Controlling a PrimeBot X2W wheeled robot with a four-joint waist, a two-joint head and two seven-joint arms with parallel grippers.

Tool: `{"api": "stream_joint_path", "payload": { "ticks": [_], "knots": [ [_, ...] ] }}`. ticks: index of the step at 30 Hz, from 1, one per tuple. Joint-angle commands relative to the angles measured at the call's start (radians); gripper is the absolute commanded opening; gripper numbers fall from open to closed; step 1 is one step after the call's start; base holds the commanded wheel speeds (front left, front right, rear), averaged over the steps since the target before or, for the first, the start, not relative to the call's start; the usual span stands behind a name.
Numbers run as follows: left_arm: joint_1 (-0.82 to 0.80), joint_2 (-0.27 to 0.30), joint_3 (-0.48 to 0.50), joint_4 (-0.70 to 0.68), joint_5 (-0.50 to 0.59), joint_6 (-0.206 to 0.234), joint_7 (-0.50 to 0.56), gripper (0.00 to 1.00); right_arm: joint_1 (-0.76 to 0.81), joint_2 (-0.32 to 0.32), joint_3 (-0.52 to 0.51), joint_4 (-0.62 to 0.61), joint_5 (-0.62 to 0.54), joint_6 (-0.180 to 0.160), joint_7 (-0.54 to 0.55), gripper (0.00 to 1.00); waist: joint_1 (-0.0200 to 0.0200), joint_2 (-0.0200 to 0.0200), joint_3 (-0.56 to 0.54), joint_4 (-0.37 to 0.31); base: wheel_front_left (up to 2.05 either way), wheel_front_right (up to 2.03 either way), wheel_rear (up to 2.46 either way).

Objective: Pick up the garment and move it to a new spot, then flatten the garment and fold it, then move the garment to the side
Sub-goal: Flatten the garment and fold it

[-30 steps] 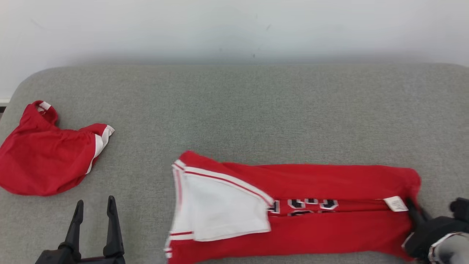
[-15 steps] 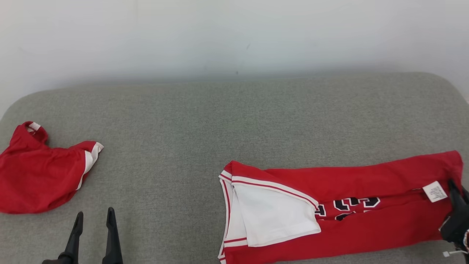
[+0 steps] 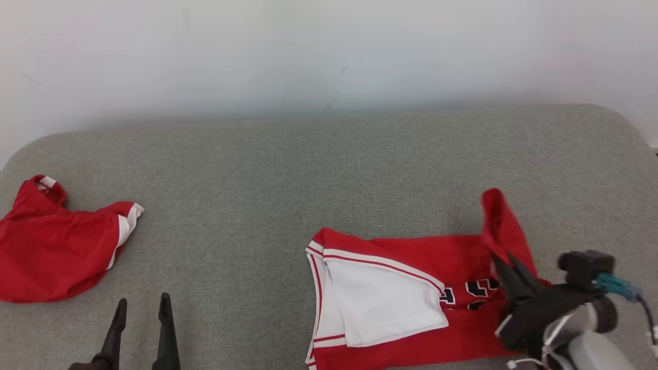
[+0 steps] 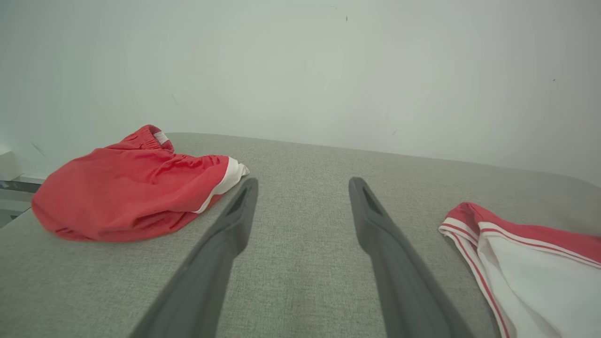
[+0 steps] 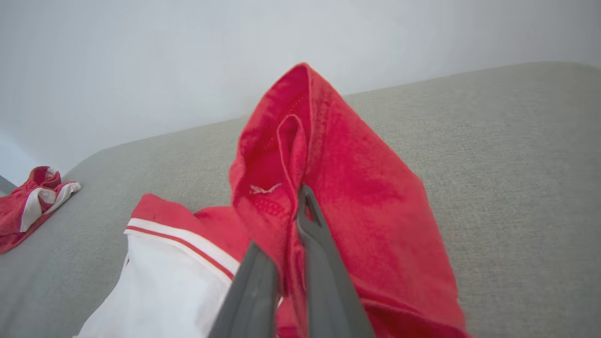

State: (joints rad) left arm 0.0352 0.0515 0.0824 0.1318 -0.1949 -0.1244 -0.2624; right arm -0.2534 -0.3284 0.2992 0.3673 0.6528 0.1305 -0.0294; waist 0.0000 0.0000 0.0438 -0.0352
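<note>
Grey upholstered surface (image 3: 329,169) is seen w/ red-and-white garment (image 3: 406,257) spread at near right, one end lifted off the fabric and pinched betw. closed jaws of right gripper (image 3: 503,257). Second red garment (image 3: 51,252) is bunched at far left. Left gripper (image 3: 143,299) is seen nearby, jaws wide, empty.

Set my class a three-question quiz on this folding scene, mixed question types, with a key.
1. True or false: the jaws of the left gripper stand open, holding nothing.
2. The right gripper is shut on: A the end of the jersey; B a towel; C nothing.
3. Fill in: in the head view, the crumpled red shorts lie to the jersey's ____.
Key: 1 true; 2 A; 3 left.
</note>
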Motion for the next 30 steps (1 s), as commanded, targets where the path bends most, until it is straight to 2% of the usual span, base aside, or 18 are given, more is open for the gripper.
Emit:
{"api": "stream_joint_path", "payload": {
  "ticks": [1, 6, 12, 17, 25, 26, 27, 28, 30],
  "knots": [
    [-0.007, -0.002, 0.000, 0.001, -0.005, -0.004, -0.003, 1.00, 0.011, 0.009, 0.004, -0.009, -0.011, 0.000, 0.005, 0.00, 0.0000, 0.0000, 0.004, 0.007, 0.00, 0.00, 0.00],
    [-0.017, -0.002, -0.009, 0.007, -0.002, -0.005, -0.003, 1.00, 0.036, 0.104, 0.044, -0.109, -0.047, 0.000, 0.056, 0.00, 0.0000, 0.0000, 0.013, 0.036, 0.00, 0.00, 0.00],
    [-0.026, -0.002, -0.023, 0.018, -0.006, -0.006, -0.003, 1.00, 0.044, 0.192, 0.069, -0.136, -0.082, 0.000, 0.089, 0.00, 0.0000, 0.0000, 0.023, 0.072, 0.00, 0.00, 0.00],
    [-0.035, -0.002, -0.034, 0.023, -0.009, -0.007, -0.003, 1.00, 0.025, 0.235, 0.085, -0.106, -0.096, 0.000, 0.089, 0.00, 0.0000, 0.0000, 0.032, 0.094, 0.00, 0.00, 0.00],
    [-0.053, -0.002, -0.045, 0.032, -0.014, -0.005, -0.003, 1.00, -0.011, 0.263, 0.118, -0.030, -0.098, 0.000, 0.063, 0.00, 0.0000, 0.0000, 0.049, 0.109, 0.00, 0.00, 0.00],
    [-0.054, -0.002, -0.046, 0.032, -0.013, -0.004, -0.003, 1.00, -0.017, 0.265, 0.123, -0.025, -0.098, 0.000, 0.057, 0.24, 0.0000, 0.0000, 0.050, 0.109, 0.00, 0.00, 0.00],
    [-0.054, -0.002, -0.047, 0.032, -0.013, -0.002, -0.003, 1.00, -0.022, 0.266, 0.131, -0.023, -0.100, 0.000, 0.047, 0.90, 0.0000, 0.0000, 0.052, 0.108, 0.00, 0.00, 0.00],
    [-0.054, -0.002, -0.049, 0.030, -0.012, 0.001, -0.003, 1.00, -0.024, 0.267, 0.137, -0.018, -0.098, 0.000, 0.038, 1.00, 0.0000, 0.0000, 0.053, 0.106, 0.00, 0.00, 0.00],
    [-0.051, -0.002, -0.051, 0.027, -0.014, 0.006, -0.003, 1.00, -0.033, 0.259, 0.143, -0.019, -0.102, 0.000, 0.016, 1.00, 0.0000, 0.0000, 0.054, 0.102, 0.00, 0.00, 0.00]
  ]
}}
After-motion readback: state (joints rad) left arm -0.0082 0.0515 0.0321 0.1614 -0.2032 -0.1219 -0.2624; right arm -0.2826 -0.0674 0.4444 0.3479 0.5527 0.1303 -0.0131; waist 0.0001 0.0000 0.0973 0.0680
